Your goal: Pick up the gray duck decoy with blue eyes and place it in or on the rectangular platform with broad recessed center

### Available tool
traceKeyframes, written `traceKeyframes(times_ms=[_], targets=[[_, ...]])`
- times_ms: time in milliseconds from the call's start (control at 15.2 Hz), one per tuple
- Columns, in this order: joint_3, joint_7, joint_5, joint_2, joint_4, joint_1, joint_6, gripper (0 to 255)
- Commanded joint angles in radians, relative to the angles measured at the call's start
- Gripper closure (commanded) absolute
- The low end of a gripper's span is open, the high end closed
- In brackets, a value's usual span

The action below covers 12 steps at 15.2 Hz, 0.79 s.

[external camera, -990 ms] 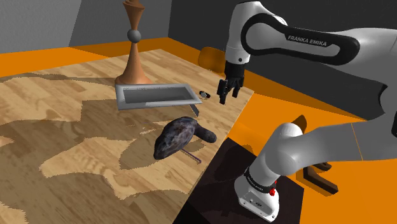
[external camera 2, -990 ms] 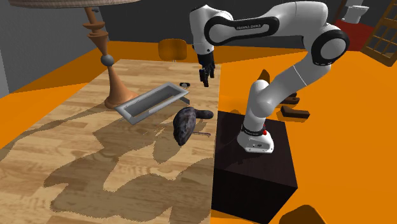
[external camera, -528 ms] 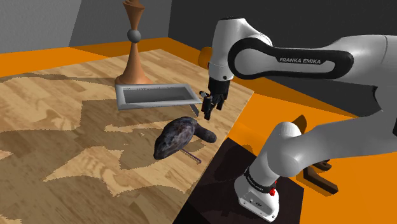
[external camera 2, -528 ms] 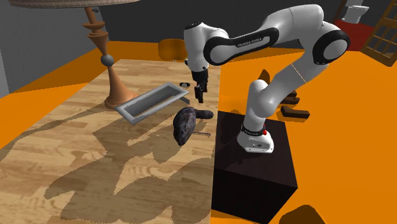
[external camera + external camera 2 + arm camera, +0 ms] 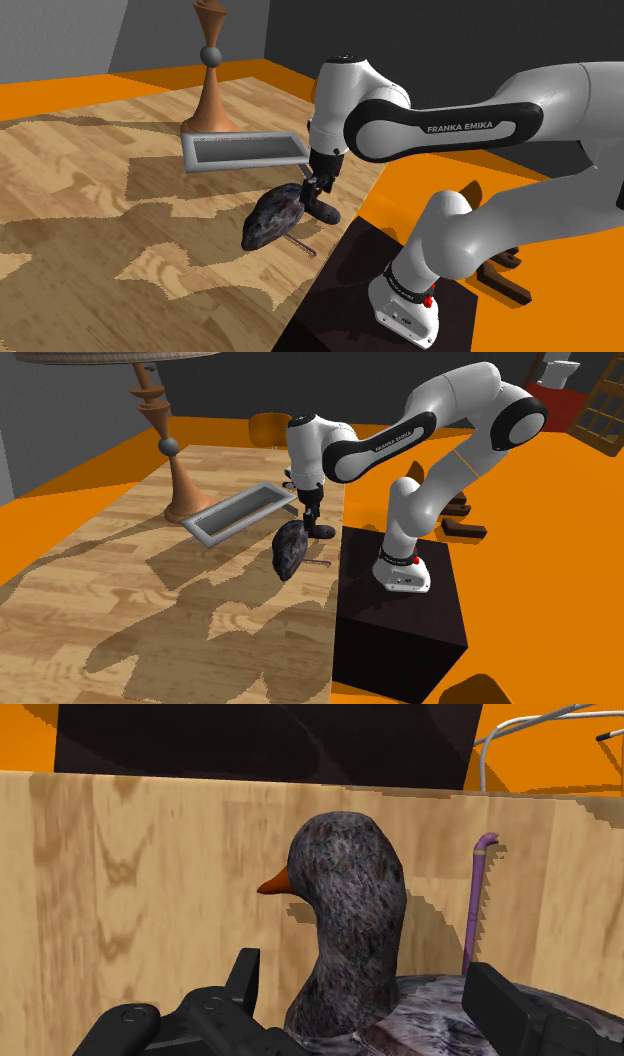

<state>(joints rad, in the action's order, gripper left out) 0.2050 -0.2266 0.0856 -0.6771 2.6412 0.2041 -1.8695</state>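
Note:
The grey mottled duck decoy (image 5: 277,213) lies on the wooden table near its edge by the stand; it also shows as the decoy (image 5: 291,549). In the wrist view its head (image 5: 345,869) with an orange beak rises between my fingers. My gripper (image 5: 315,187) hangs just above the duck's end nearest the arm, seen as the gripper (image 5: 310,515) and the gripper (image 5: 372,1004). It is open, with one finger (image 5: 246,978) on each side of the neck and a gap to it. The grey rectangular tray (image 5: 190,152), also tray (image 5: 214,534), sits just beyond the duck.
A tall turned wooden stand (image 5: 209,95), also stand (image 5: 177,477), rises behind the tray. A thin purple hooked rod (image 5: 471,909) lies beside the duck near the table edge (image 5: 330,255). The dark box stand (image 5: 400,622) is close by, on an orange floor.
The arm has swung from above the table's corner by the tray toward the duck and come down. The open gripper now straddles the duck; the duck has not moved.

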Motion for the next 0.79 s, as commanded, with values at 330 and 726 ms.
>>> traceKeyframes(times_ms=[330,726], targets=[[0.006,0.000,0.004,0.014,0.055,0.002,-0.070,0],[0.006,0.000,0.004,0.014,0.055,0.002,-0.070,0]])
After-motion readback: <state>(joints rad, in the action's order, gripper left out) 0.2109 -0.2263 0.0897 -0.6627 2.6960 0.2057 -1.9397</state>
